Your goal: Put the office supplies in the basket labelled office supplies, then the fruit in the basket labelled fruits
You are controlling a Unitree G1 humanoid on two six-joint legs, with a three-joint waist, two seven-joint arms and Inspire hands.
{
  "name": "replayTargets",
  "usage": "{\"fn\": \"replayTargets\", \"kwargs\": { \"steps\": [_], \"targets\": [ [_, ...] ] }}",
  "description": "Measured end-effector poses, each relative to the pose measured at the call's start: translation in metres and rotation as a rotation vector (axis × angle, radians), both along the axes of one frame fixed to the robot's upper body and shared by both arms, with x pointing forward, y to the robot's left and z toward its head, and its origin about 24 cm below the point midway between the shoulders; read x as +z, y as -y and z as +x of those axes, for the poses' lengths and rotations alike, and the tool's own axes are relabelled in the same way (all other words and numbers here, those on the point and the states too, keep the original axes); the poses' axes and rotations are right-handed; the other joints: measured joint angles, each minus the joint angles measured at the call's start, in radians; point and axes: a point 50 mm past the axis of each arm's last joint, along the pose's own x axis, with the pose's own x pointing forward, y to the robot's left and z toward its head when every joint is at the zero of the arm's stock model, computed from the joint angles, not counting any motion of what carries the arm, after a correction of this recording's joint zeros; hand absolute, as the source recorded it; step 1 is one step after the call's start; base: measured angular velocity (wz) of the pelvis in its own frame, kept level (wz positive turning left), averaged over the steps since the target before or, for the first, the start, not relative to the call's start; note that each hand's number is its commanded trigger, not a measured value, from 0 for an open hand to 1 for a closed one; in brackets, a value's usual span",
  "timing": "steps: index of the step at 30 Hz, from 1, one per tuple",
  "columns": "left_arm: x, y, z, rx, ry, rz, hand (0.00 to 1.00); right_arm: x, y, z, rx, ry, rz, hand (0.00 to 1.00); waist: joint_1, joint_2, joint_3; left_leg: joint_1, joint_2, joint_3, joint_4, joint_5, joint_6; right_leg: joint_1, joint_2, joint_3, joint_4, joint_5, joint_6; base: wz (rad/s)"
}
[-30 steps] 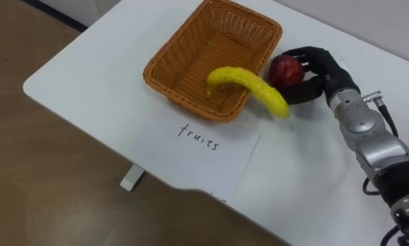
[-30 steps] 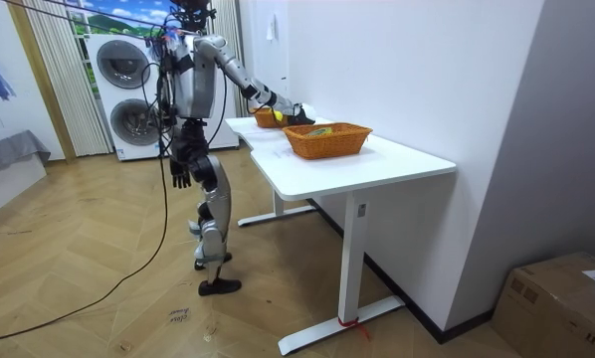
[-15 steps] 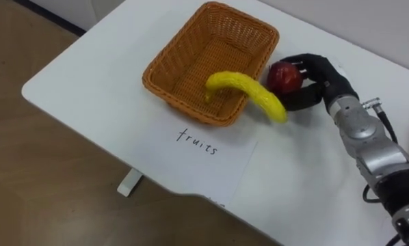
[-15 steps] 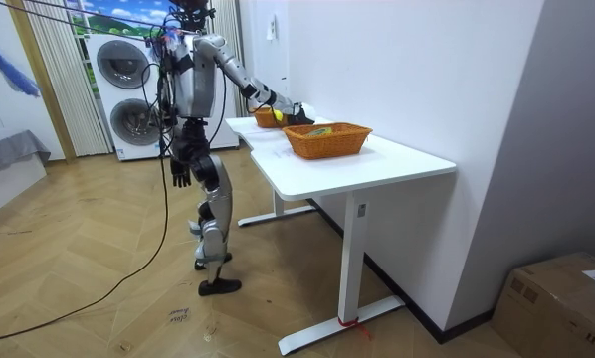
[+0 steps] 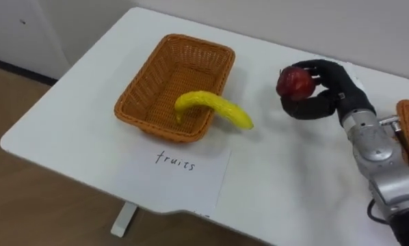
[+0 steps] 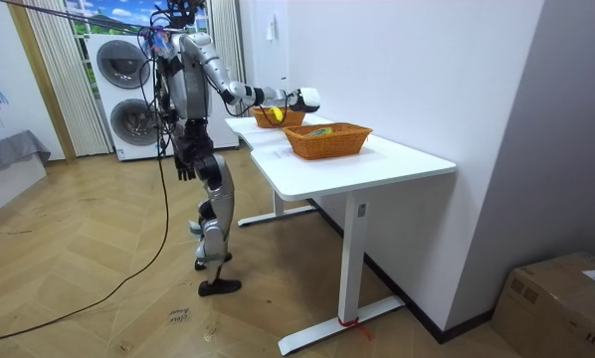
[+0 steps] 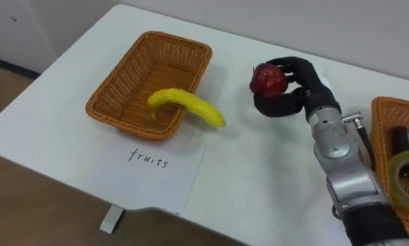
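The right robot hand (image 5: 336, 87) was curled round a red apple (image 5: 295, 82), holding it clear of the white bench (image 5: 286, 178). To its left, a banana (image 5: 215, 109) lay across the right rim of a wicker basket (image 5: 133, 113), one end inside and the other out over the bench. A paper label (image 5: 180, 174) lay in front of that basket. A second basket (image 7: 386, 126) at the right held a tape roll (image 7: 406, 171). The left robot hand (image 6: 185, 169) hung by the hip; it was open.
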Motion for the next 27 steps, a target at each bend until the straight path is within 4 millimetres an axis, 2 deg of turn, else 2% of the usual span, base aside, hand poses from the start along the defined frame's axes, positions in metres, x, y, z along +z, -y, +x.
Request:
{"fn": "replayTargets", "kwargs": {
  "steps": [4,8,10,13,19,24,27],
  "targets": [
    [0.0,0.001,-0.008,0.035,-0.018,-0.007,0.0,0.007,-0.005,-0.001,0.018,0.02,0.001,1.0,-0.004,-0.008,-0.0038,0.051,-0.005,-0.001,-0.026,0.0,0.0,0.044,-0.003,-0.004,-0.012,-0.007,0.005,0.02],
    [0.0,0.001,-0.009,0.063,-0.011,-0.017,0.0,0.017,-0.011,-0.001,0.051,0.052,0.008,1.0,-0.002,-0.02,-0.0006,0.077,-0.01,-0.001,-0.035,-0.001,0.002,0.068,-0.007,-0.001,-0.012,-0.014,0.011,0.04],
    [0.0,0.001,-0.008,0.062,-0.009,-0.022,0.0,0.019,-0.012,-0.001,0.058,0.057,0.022,1.0,-0.001,-0.028,-0.0024,0.081,-0.011,-0.001,-0.037,-0.002,0.004,0.073,-0.007,-0.001,-0.013,-0.014,0.012,0.0],
    [-0.001,0.002,-0.01,0.06,-0.016,-0.033,0.0,0.023,-0.015,-0.001,0.068,0.068,0.024,1.0,0.006,-0.035,0.002,0.089,-0.013,-0.005,-0.04,-0.003,0.005,0.08,-0.007,-0.007,-0.013,-0.015,0.013,0.01],
    [0.0,0.002,-0.019,0.069,-0.034,-0.045,0.0,0.044,-0.027,-0.004,0.116,0.158,0.007,1.0,0.008,-0.029,0.0065,0.088,-0.016,-0.005,-0.043,-0.005,0.007,0.087,-0.008,-0.007,-0.014,-0.019,0.017,0.01],
    [0.0,0.0,-0.026,0.089,-0.044,-0.071,0.0,0.046,-0.028,-0.004,0.123,0.168,-0.036,1.0,0.019,-0.035,0.0039,0.092,-0.022,-0.012,-0.042,-0.005,0.008,0.096,-0.01,-0.017,-0.014,-0.024,0.022,0.08],
    [0.0,0.0,-0.025,0.081,-0.042,-0.072,0.0,0.044,-0.031,-0.004,0.138,0.159,-0.056,1.0,0.038,-0.043,0.0032,0.092,-0.026,-0.022,-0.041,-0.005,0.008,0.1,-0.014,-0.033,-0.014,-0.025,0.024,0.11]
  ]
}}
